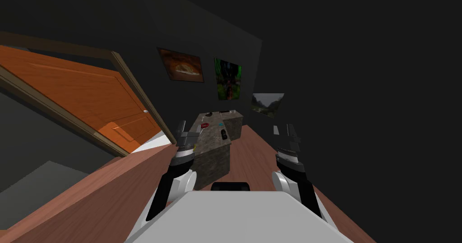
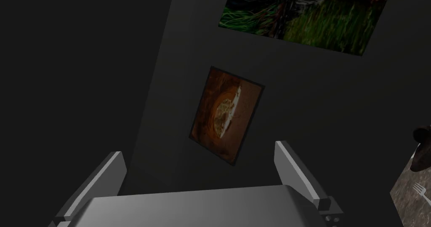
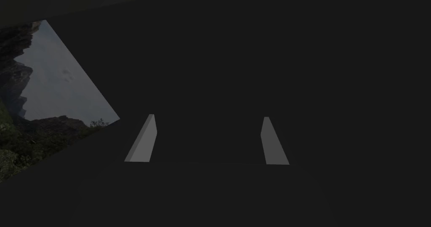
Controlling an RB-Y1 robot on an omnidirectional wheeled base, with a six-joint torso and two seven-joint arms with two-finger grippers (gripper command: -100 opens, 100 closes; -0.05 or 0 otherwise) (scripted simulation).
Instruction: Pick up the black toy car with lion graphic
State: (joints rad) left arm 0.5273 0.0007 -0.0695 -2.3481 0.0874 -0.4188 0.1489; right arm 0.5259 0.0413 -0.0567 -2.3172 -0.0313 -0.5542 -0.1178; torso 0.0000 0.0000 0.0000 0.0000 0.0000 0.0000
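Fingers of my left hand (image 1: 188, 128) stand apart, empty, still well short of the mottled grey bench (image 1: 212, 163); the black toy car (image 1: 224, 134) lies on top near its front edge; my right hand (image 1: 283, 128) is spread too, empty.

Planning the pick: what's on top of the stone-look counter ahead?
On the counter: a black item, likely the toy car, a red one, a teal one, dark bits farther back. The left gripper covers part of its left edge.

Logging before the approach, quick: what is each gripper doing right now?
Left gripper: open, holding nothing.
Right gripper: open, holding nothing.
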